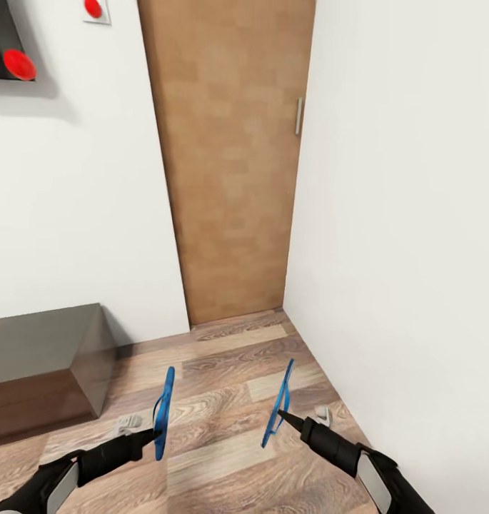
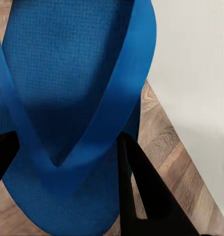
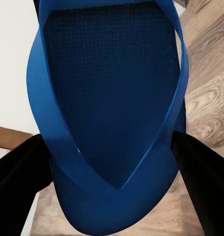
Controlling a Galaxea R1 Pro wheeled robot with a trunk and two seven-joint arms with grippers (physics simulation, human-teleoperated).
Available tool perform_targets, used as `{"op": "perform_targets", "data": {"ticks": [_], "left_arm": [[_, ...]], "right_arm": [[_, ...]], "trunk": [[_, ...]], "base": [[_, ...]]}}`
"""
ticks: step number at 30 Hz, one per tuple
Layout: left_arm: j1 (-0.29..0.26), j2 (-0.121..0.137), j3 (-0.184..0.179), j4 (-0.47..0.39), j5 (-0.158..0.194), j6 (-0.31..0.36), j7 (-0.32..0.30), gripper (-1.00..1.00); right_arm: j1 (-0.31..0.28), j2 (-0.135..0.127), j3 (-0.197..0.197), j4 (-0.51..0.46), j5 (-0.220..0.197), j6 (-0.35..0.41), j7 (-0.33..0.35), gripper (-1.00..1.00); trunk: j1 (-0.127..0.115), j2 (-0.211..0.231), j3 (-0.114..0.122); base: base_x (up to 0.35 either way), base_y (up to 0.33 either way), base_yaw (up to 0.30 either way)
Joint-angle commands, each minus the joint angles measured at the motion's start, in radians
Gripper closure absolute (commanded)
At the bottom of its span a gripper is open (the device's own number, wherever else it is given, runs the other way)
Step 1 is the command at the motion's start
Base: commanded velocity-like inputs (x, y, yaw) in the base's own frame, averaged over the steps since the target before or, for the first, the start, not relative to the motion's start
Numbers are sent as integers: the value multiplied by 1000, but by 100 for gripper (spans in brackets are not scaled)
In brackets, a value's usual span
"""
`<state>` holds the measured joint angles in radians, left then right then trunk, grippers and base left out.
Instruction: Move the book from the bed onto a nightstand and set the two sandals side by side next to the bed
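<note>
Left sandal [image 1: 163, 412]: flat bright blue flip-flop with thin sole, clamped at its lower end in the left tool [image 1: 150, 435], held edge-on above the wood plank floor [image 1: 223, 400], long axis upright. Right sandal [image 1: 278, 403]: same make, clamped in the right tool [image 1: 281, 415], long axis upright, leaning slightly right at the top.

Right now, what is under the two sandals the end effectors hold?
Bare wood plank floor lies below the left sandal and right sandal, both held upright. The boards directly behind each sole stay hidden in the wrist views.
</note>
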<state>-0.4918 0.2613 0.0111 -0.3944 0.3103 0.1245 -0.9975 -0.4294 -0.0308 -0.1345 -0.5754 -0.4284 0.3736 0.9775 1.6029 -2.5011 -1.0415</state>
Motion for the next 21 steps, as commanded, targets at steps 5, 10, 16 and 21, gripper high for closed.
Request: {"op": "perform_targets", "data": {"ticks": [5,10,16,21], "left_arm": [[0,-3,-1,36,-1,7,-27,100],[-1,-6,-3,63,-4,-6,-27,100],[0,-20,-4,165,-6,-99,-27,100],[-1,-22,-3,193,-6,-141,-27,100]], "right_arm": [[0,0,-1,65,15,-1,0,100],[0,-8,-2,259,46,-59,-1,100],[3,-25,0,371,65,-224,8,100],[4,-58,-1,403,145,-238,11,100]], "trunk": [[-2,1,22],[-18,29,40],[-41,71,59],[-60,106,74]], "base": [[0,0,225],[0,0,260],[0,0,285],[0,0,290]]}}
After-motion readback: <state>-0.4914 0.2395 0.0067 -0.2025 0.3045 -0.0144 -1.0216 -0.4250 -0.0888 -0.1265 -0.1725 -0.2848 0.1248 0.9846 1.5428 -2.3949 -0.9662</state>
